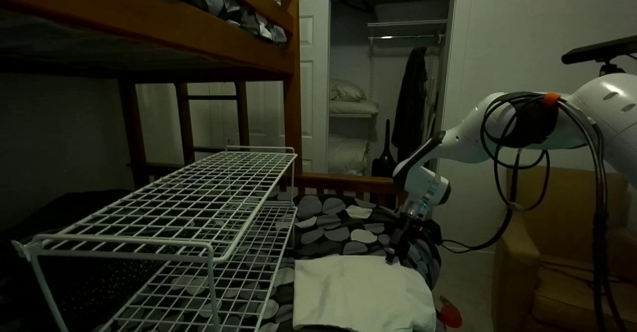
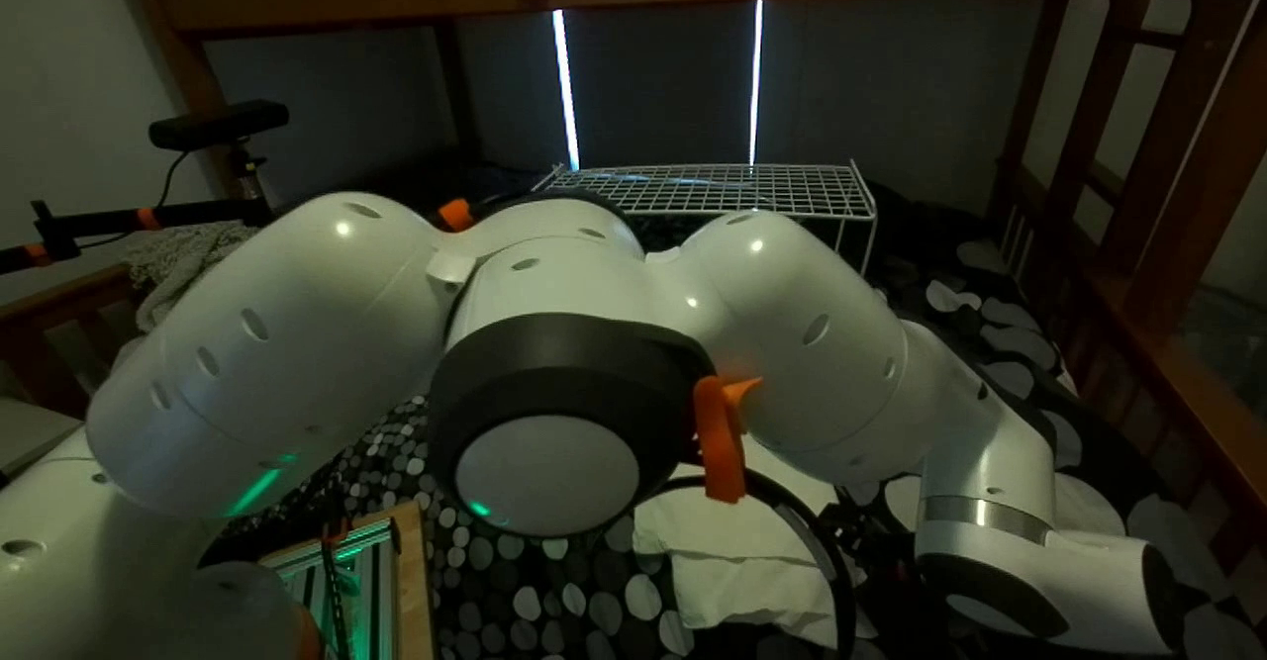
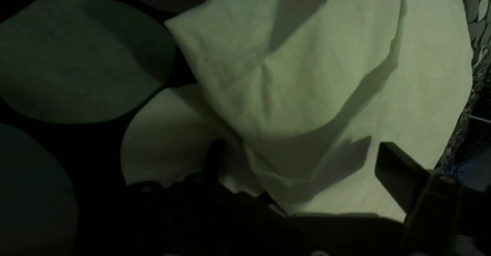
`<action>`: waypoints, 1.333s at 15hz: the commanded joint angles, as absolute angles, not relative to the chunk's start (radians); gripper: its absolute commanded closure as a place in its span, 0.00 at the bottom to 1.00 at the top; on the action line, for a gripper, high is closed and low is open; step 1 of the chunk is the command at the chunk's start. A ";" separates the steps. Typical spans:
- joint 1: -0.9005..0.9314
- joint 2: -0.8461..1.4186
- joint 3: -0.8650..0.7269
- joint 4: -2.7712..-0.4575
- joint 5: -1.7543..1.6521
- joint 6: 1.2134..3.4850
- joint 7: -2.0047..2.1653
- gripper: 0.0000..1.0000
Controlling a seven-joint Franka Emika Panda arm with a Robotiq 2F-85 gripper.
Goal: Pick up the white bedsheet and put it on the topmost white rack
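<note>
Bunk bed (image 1: 149,16) fills much of what you see: its brown upper rail runs high in both exterior views, and its lower level wears black bedding (image 1: 343,220) printed with grey and white rounds. Beyond it, a closet (image 1: 348,48) stands open to you. Your white robot arm (image 2: 554,279) stretches across the middle of an exterior view, its wrist bent down toward the bedding; the light is too dim for you to read any lettering on its casing. A tan armchair (image 1: 562,207) sits behind the arm's cables in an exterior view. The white wire rack (image 1: 194,185), two shelves high, stands on the bedding. In the closet you can see a dark garment (image 1: 410,103) hanging and two pale pillows (image 1: 348,91) stacked on a shelf. The white bedsheet (image 1: 363,292) lies creased and flattened on the bedding, beside the rack and lower than its top shelf. Over the sheet's edge is your gripper (image 3: 303,150), angled down; its fingers stand spread wide apart, and it has hold of nothing. In the wrist view, part of the sheet shows between those fingers; you cannot tell whether either fingertip touches the cloth. A black camera (image 2: 220,124) sits on a mount in an exterior view. A red thing (image 1: 451,316) lies on the floor; an orange strap (image 2: 720,442) hangs at the arm's joint.
</note>
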State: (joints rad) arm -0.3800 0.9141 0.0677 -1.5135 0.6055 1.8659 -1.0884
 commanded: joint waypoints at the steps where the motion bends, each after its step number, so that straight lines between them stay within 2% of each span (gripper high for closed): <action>1: -0.378 0.976 0.073 -1.451 0.589 1.794 -1.047 0.02; 4: -0.367 1.007 0.075 -1.432 0.582 1.778 -1.032 0.00; 5: -0.363 1.014 0.073 -1.427 0.583 1.783 -1.025 0.05; 6: -0.365 1.020 0.077 -1.421 0.587 1.777 -1.023 0.25; 8: -0.366 1.013 0.081 -1.422 0.591 1.779 -1.019 0.29; 9: -0.366 1.003 0.082 -1.428 0.593 1.785 -1.016 0.35; 10: -0.362 0.985 0.083 -1.441 0.592 1.792 -1.017 0.45; 17: -0.276 0.804 0.072 -1.598 0.557 1.853 -0.942 0.97; 20: -0.225 0.699 0.072 -1.688 0.541 1.901 -0.887 1.00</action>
State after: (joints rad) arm -0.2648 0.8283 0.0743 -1.5457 0.5680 1.8289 -0.9410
